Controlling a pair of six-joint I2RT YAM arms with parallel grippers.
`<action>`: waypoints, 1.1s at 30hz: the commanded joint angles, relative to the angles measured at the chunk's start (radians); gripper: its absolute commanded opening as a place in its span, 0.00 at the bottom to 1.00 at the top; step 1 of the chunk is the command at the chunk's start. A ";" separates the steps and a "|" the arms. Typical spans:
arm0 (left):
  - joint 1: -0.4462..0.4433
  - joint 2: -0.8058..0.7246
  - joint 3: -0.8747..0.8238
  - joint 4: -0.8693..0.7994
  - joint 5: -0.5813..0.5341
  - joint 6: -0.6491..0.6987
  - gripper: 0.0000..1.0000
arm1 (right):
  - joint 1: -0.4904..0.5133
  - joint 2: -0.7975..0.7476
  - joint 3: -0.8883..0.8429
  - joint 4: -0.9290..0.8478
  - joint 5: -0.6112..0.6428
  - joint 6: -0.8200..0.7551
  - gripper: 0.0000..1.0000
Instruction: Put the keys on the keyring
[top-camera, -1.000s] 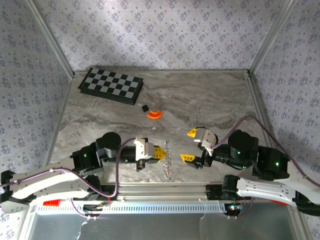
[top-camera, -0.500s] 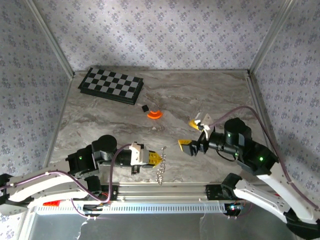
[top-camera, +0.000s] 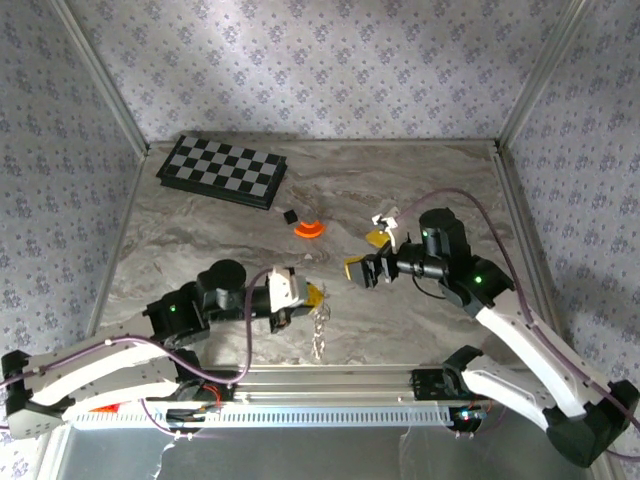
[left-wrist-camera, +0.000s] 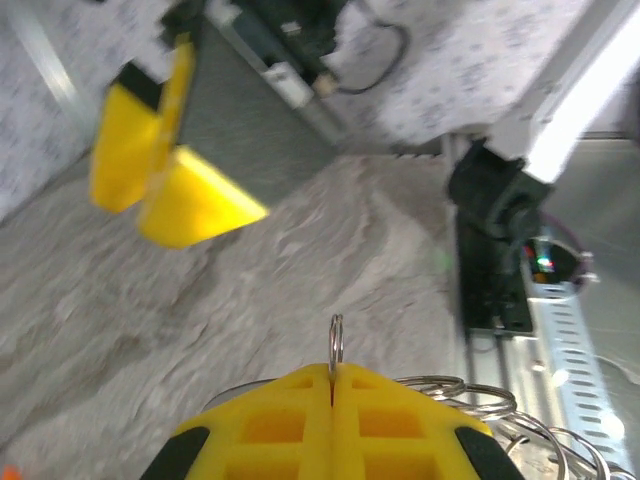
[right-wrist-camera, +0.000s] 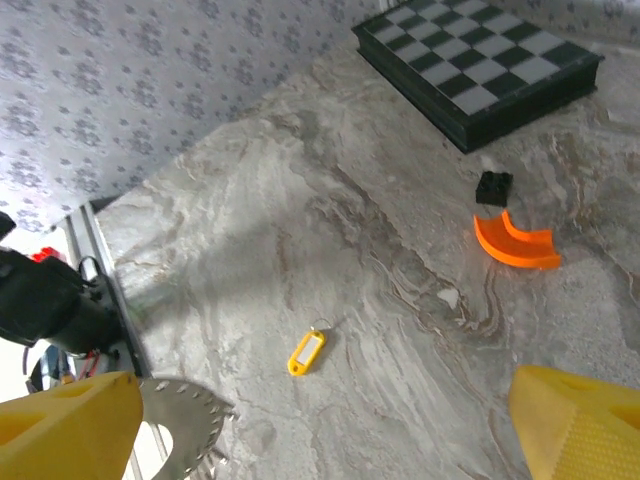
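The left claw (top-camera: 312, 296) is pressing its yellow fingers (left-wrist-camera: 300, 425) tightly together, pinching one thin wire loop of the keyring (left-wrist-camera: 335, 350) between their tips. The rest of the keyring is hanging just below and to the near side of that claw, with its silvery loops and thin metal pieces bunching beside the fingers in the left wrist view.

The right claw (top-camera: 365, 255) is hovering above the worktop (top-camera: 420, 190) with its jaws standing wide apart and gripping nothing. It is facing the left claw, a little apart from it.

In the right wrist view, the key (right-wrist-camera: 307, 352), a tiny yellow-orange tag, is lying flat on the worktop ahead of the right claw (right-wrist-camera: 320, 425), roughly midway between its two fingers and touching neither. The toothed edge of the keyring is showing just beside the finger at the lower left of that view.

Farther out from the right claw, the orange curved piece (right-wrist-camera: 515, 243) and the black cube (right-wrist-camera: 494, 187) are sitting near each other, with the checkered board (right-wrist-camera: 480, 60) lying beyond them.
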 joint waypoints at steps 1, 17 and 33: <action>0.049 0.010 0.018 0.045 -0.024 -0.093 0.00 | -0.003 0.073 0.017 -0.002 0.030 0.013 0.95; 0.388 -0.080 -0.081 -0.109 -0.174 -0.401 0.00 | 0.194 0.467 0.090 -0.004 0.206 0.030 0.89; 0.603 -0.200 -0.138 -0.241 -0.284 -0.451 0.00 | 0.448 0.800 0.282 -0.023 0.446 0.138 0.75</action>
